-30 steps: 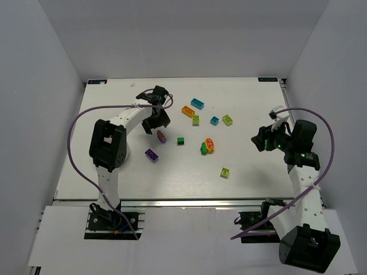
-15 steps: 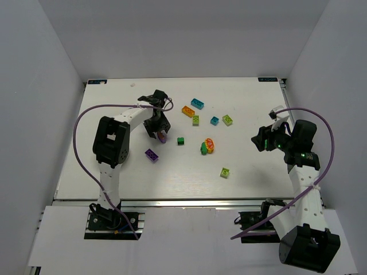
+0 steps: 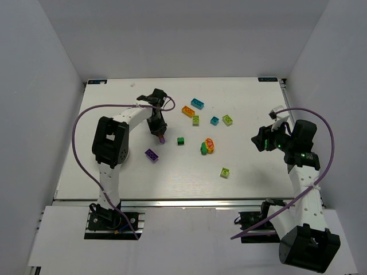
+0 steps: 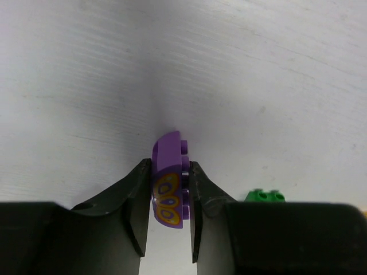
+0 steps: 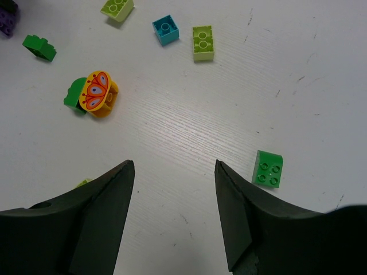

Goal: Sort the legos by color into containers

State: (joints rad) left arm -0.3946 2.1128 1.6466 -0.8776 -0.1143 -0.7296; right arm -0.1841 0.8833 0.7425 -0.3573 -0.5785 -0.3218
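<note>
1. Now that the left gripper [image 4: 170, 169] has been lowered and its jaws drawn in over the last second, the purple rounded brick [image 4: 168, 189] is seen clamped between them, standing on edge with its printed face toward the wrist camera.
2. That brick is found left of the desk's [image 3: 246, 91] middle, about halfway between the near and far edges, and it appears not yet lifted. A second purple brick [image 3: 151, 154] lies just beside it toward the near-left corner, and a dark green brick [image 3: 180, 141] lies near it on the right.
3. The right gripper [image 5: 175, 166] is held parted and empty over the right side, unchanged, with a yellow butterfly piece [image 5: 98, 93] seen ahead of it.
4. The grasp is judged made, so lifting and carrying are what remain for this piece.
5. A white bowl is partly seen behind the left arm, but the drop-off place cannot be told. The other legos are left scattered, unsorted.
</note>
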